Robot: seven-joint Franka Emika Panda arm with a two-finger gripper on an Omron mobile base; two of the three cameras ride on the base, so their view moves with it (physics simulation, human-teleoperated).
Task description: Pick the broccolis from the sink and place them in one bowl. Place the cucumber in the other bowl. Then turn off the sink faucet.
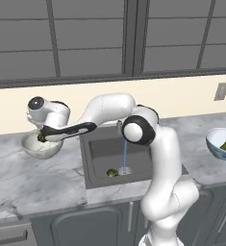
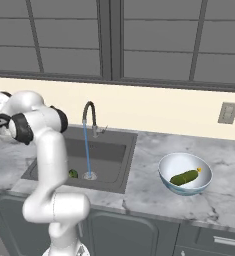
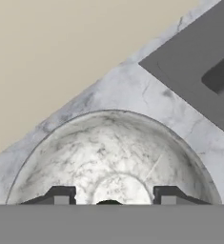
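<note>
The gripper (image 1: 41, 136) hangs over the speckled bowl (image 1: 33, 150), which sits on the counter (image 1: 18, 182) left of the sink (image 1: 102, 158), near the back wall. A dark-green broccoli (image 1: 41, 136) sits between the fingers above the bowl's rim. In the hand view the two fingertips (image 3: 61, 195) stand apart over the bowl's bare floor; whether they press on the broccoli cannot be told. The second broccoli (image 1: 112, 172) lies on the sink floor near the front wall, just beside the drain, where water from the faucet (image 2: 89, 117) lands. The blue-rimmed bowl (image 2: 165, 172) stands on the counter right of the sink, well apart from its edge, with the cucumber (image 2: 184, 177) inside. Open marble lies between the speckled bowl and the counter's front edge.
</note>
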